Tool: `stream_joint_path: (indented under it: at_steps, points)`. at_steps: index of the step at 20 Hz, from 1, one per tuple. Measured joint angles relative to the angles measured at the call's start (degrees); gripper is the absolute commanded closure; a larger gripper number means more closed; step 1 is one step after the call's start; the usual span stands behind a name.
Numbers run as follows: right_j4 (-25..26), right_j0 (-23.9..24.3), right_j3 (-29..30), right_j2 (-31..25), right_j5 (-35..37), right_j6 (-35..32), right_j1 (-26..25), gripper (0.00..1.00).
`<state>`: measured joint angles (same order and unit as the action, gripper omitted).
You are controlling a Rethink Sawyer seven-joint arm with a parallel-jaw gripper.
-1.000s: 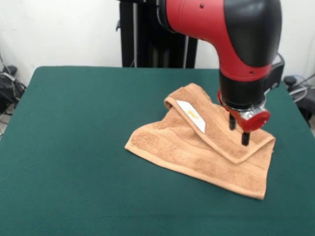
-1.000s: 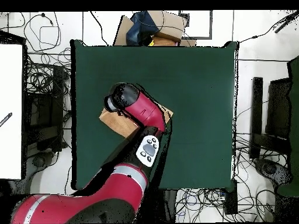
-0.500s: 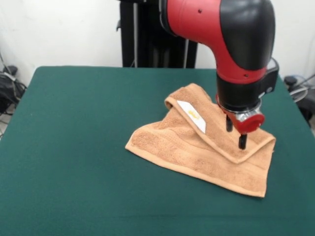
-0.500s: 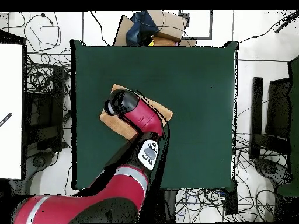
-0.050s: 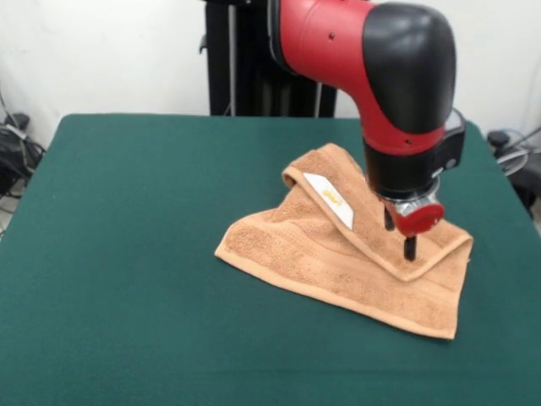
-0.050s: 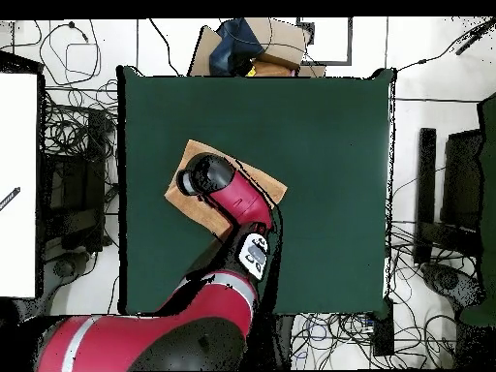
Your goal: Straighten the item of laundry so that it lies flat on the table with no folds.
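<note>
I've got the black two-finger gripper [image 5: 399, 234], fingers spread and empty, right over the folded flap's edge on the light orange-brown terry towel [image 5: 338, 254], which sits folded on the dark green felt table [image 5: 127, 254], flap running diagonally.

Bright, even light; soft shadows, no glare.

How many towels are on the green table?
1. The orange-brown towel lies folded on the table, under the robot's gripper. The arm hides part of it from above; no second towel shows.
</note>
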<state>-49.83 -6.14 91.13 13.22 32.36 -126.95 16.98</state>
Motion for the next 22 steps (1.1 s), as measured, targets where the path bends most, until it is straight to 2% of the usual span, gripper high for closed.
stream_joint_path:
  at_steps: [7, 16, 17, 22]
  points:
    - [-0.04, 1.11, 0.20, -2.48, -5.38, 0.00, -1.61, 0.00]
    - [0.31, 1.15, -0.01, -2.58, -5.56, 0.00, -1.65, 0.00]
    - [0.39, 1.14, -0.05, -2.58, -5.56, 0.00, -1.67, 1.00]
    - [1.24, 0.87, -0.58, -2.33, -5.57, 0.00, -1.74, 1.00]
